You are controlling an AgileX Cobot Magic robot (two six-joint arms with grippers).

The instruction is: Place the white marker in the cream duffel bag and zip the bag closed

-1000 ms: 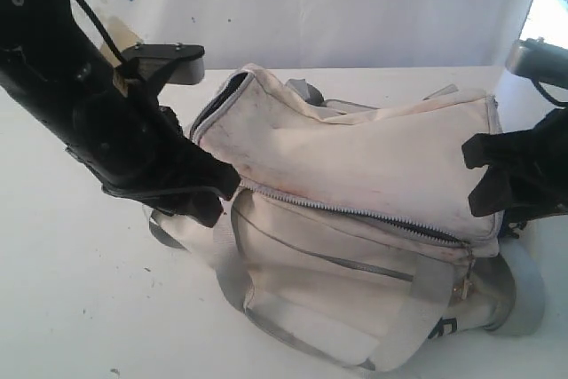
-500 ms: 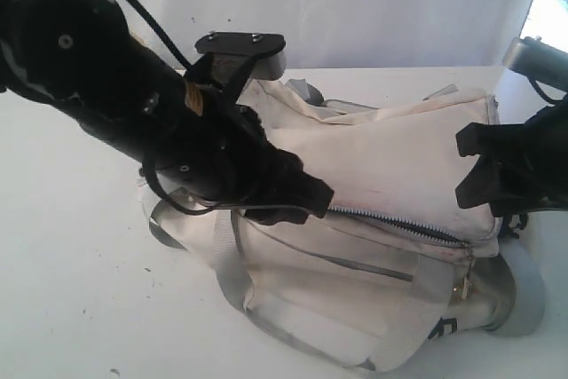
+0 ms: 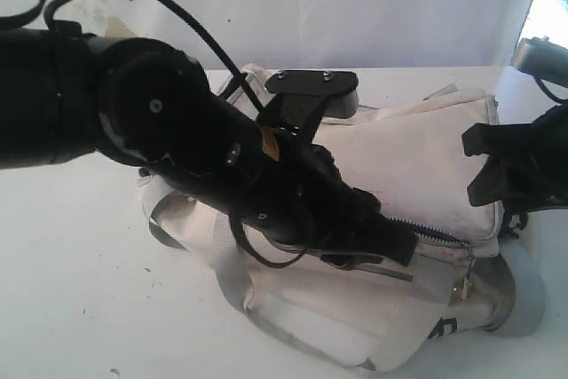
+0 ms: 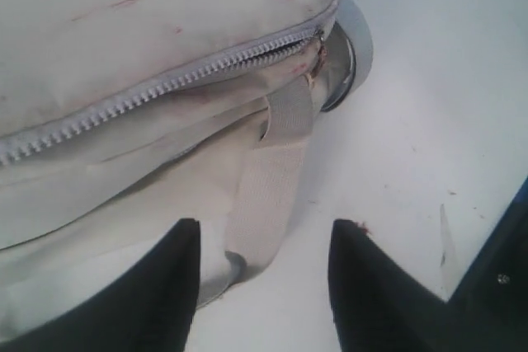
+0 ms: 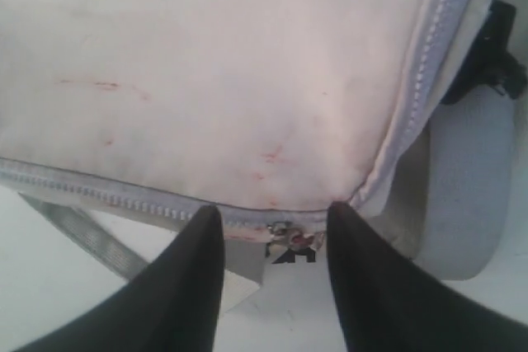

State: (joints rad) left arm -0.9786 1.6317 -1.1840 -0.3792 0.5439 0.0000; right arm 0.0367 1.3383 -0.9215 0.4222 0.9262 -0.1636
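The cream duffel bag (image 3: 417,153) lies on its side mid-table, stained reddish, and its grey zipper (image 4: 148,92) looks open along the stretch I can see. My left gripper (image 3: 398,246) reaches across the bag's front, low over the zipper line. In the left wrist view the left gripper (image 4: 266,228) is open over a webbing strap (image 4: 272,171) and bare table, holding nothing. My right gripper (image 3: 479,166) stands at the bag's right end. In its wrist view the right gripper (image 5: 272,216) is open, its tips either side of the zipper pull (image 5: 293,237). The white marker is out of view.
The white table (image 3: 80,290) runs to a white backdrop (image 3: 399,6) behind. A grey padded end piece (image 3: 519,295) sticks out at the bag's lower right, and a black clip (image 5: 495,55) hangs beside it. The left arm (image 3: 133,122) hides the bag's left half.
My left arm has swept rightward across the bag along the zipper line, now covering the bag's left end. The right gripper has stayed almost still.
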